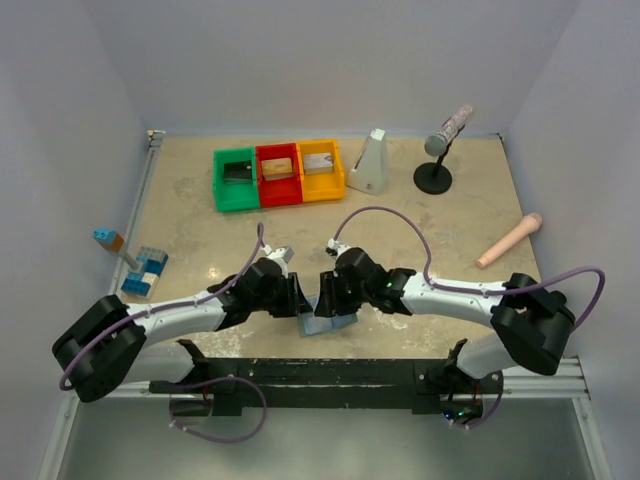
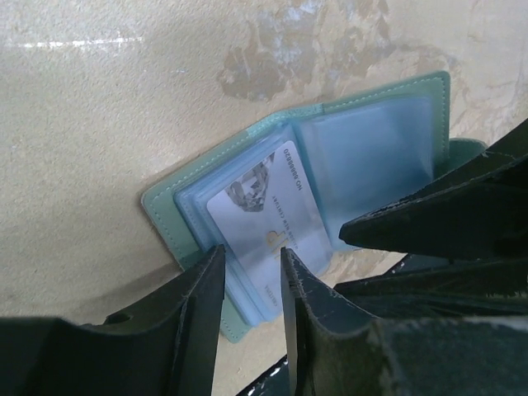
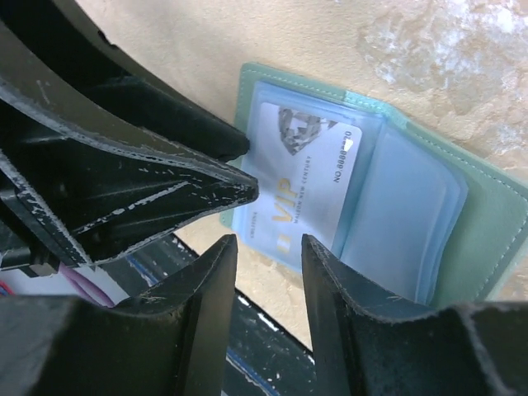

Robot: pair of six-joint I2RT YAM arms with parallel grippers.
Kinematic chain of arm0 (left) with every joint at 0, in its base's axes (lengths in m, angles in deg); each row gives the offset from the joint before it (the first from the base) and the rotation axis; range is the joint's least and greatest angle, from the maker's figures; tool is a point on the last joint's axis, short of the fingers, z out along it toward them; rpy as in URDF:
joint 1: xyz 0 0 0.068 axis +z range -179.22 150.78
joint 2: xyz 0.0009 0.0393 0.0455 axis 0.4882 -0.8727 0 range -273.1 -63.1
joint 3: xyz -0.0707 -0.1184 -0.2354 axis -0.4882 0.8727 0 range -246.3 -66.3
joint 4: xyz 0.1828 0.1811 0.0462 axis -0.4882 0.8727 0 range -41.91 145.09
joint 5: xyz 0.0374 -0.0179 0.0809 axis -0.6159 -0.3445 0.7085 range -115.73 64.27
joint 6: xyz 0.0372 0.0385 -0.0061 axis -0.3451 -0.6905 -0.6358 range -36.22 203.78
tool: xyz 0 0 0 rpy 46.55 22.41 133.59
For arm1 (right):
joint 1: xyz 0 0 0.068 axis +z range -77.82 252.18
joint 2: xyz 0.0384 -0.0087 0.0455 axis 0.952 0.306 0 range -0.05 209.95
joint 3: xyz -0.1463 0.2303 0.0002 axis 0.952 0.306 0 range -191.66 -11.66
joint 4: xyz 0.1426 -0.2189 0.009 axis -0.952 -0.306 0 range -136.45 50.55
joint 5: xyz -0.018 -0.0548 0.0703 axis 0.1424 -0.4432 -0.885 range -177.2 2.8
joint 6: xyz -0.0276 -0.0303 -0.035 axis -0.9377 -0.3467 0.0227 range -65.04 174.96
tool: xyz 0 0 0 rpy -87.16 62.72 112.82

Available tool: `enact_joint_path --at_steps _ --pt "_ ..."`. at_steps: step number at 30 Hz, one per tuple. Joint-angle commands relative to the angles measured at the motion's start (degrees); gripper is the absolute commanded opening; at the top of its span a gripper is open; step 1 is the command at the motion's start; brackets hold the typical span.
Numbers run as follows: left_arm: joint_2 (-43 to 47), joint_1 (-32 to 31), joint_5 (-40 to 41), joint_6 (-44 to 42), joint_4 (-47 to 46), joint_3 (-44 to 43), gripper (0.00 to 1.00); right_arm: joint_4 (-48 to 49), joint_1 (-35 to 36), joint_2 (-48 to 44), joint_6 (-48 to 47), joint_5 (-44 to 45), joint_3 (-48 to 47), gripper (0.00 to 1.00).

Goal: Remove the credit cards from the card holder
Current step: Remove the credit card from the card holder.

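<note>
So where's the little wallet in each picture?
Top external: the card holder is a small bluish patch low in the middle, mostly covered.
Left wrist: it lies open across the middle, slanting up to the right.
Right wrist: it lies open, from the middle to the right edge.
Shared landmark: the silver card in one pocket shows in both wrist views; in the top view it cannot be made out.

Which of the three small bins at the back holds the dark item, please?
The green bin, leftmost in the row; the red bin holds a tan card, the yellow bin a pale card.
</note>
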Motion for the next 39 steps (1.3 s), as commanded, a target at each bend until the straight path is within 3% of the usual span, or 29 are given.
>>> enact_joint_path --at_steps 1,13,39 --pt "-1.22 0.07 -0.05 1.16 -3.17 1.03 0.37 5.77 -1.41 0.81 2.04 -1.13 2.36 0.41" --pt "-2.54 0.07 0.91 1.16 -3.52 1.56 0.36 11.66 -3.08 3.72 3.98 -2.36 6.58 0.41" --pt "-5.35 0.07 5.04 0.29 -0.71 1.73 0.32 17.64 -5.63 -0.33 8.1 -4.21 12.73 0.42"
